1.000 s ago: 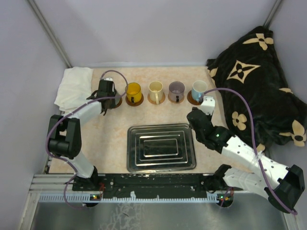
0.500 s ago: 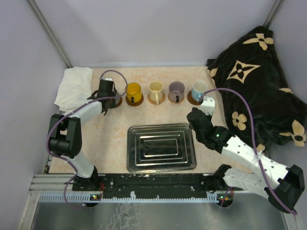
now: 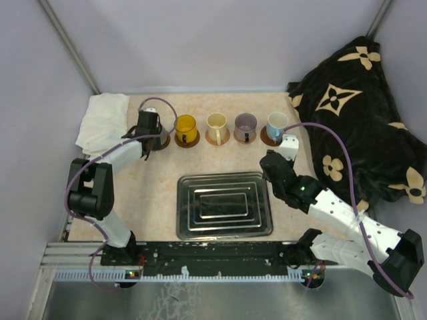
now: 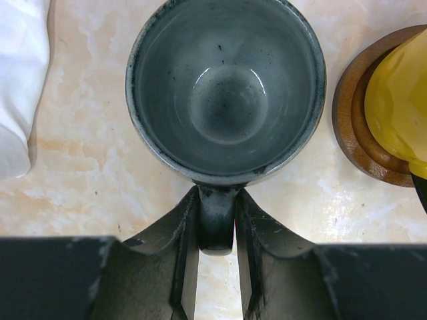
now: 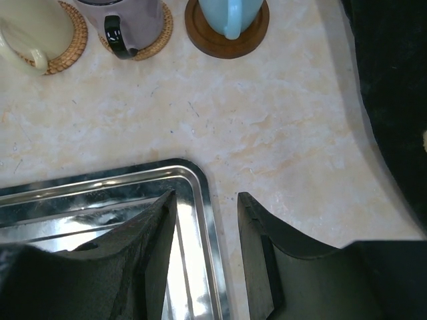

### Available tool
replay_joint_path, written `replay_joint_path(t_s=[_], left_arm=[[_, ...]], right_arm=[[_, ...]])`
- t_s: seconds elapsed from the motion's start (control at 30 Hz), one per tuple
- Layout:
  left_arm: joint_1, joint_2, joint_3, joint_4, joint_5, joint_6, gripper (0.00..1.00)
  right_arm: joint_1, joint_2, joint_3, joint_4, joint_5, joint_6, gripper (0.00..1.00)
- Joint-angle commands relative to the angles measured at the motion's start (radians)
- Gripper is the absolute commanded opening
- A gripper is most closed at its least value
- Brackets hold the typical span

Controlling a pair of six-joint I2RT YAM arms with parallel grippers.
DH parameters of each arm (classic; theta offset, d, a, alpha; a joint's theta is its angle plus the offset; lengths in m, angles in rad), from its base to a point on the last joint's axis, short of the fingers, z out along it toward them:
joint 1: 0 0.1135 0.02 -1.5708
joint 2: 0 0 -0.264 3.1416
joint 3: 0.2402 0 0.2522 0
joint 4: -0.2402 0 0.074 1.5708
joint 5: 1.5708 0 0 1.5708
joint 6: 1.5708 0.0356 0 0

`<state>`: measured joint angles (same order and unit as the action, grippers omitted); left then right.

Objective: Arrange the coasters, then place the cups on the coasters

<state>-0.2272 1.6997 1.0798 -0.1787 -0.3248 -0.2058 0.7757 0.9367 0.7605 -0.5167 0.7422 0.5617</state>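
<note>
Left gripper (image 4: 217,293) at the grey cup (image 4: 227,87)
Its fingers (image 4: 183,267) flank the handle (image 4: 217,213) closely; clamped or not, I cannot tell. Right gripper (image 5: 207,253) apart, empty, tray (image 5: 193,175) corner beneath.

Ridged metal tray (image 3: 223,205) sits centrally; white cloth (image 3: 101,120) left, black flowered blanket (image 3: 360,120) right.

A: What did we note of the arms?
B: White shells and black joints on left arm (image 3: 121,156) and right arm (image 3: 337,212); we traced purple cables (image 3: 157,99) along both. On the left gripper (image 4: 217,200), fingers (image 4: 167,250) were scuffed black.
</note>
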Motion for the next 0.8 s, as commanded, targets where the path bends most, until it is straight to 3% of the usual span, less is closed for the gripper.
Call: replay_joint_path(t_s=[0.0,0.2,0.77], left_arm=[[0.005,-0.016,0.013,0.052,-0.027,-0.003,0.34],[0.005,-0.029,0.012,0.057,-0.031,-0.002,0.50],[0.005,-0.078,0.011,0.035,-0.026,-0.001,0.65]], right_arm=[[-0.009,-0.015,0.003,0.023,0.008,0.013,0.43],[-0.009,-0.016,0.001,0.024,0.000,0.014,0.43],[-0.009,-0.031,-0.007,0.011,-0.004,0.023,0.43]])
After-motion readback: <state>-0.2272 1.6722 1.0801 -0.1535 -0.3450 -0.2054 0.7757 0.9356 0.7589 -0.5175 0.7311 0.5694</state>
